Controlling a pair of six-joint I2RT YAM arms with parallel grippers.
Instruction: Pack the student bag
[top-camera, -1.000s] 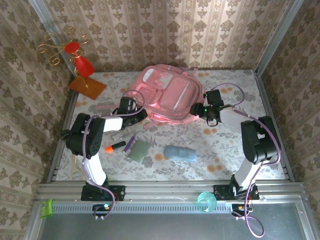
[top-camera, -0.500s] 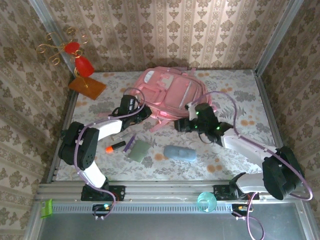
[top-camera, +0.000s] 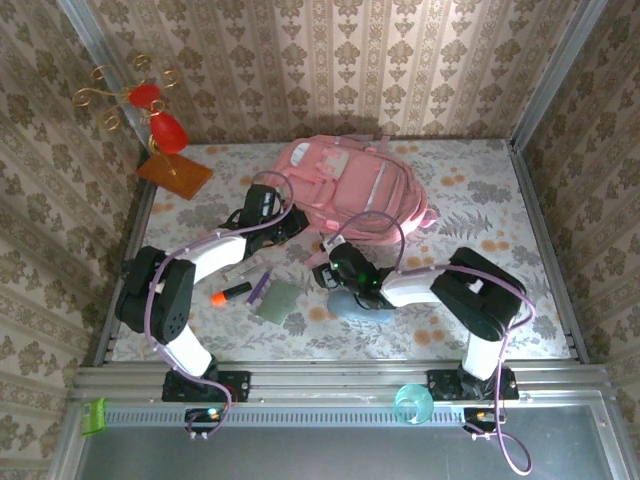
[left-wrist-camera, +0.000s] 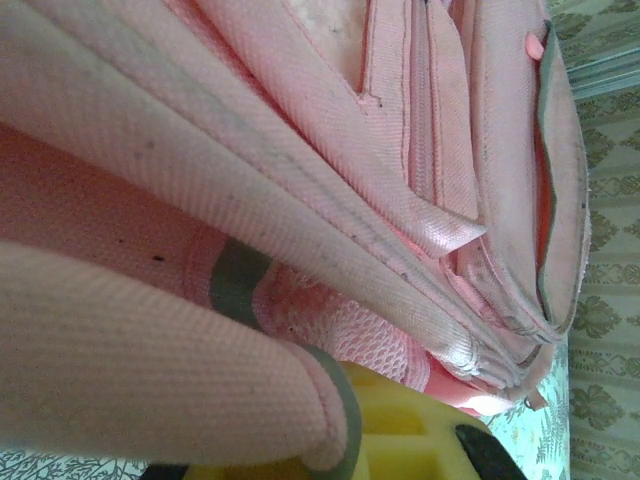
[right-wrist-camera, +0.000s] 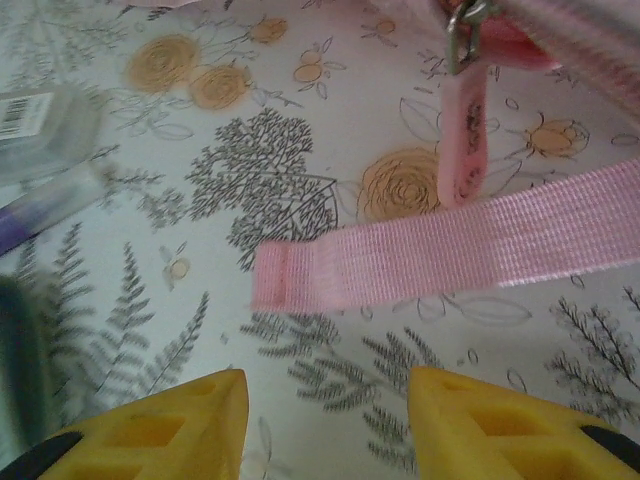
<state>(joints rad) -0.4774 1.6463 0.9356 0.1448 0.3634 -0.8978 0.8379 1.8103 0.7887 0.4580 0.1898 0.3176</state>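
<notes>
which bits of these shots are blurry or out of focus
Right wrist view: pink strap sharp, left edge smeared, blurring the clear box and purple pen. Left wrist view: student bag so close that its nearest fold, lower left, goes soft. Top external view: evenly lit, sharp throughout.

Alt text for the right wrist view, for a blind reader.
The right end effector, open and empty, hovers over a floral tablecloth, facing the flat end of a pink strap. A pink zipper pull hangs from the student bag above.
</notes>
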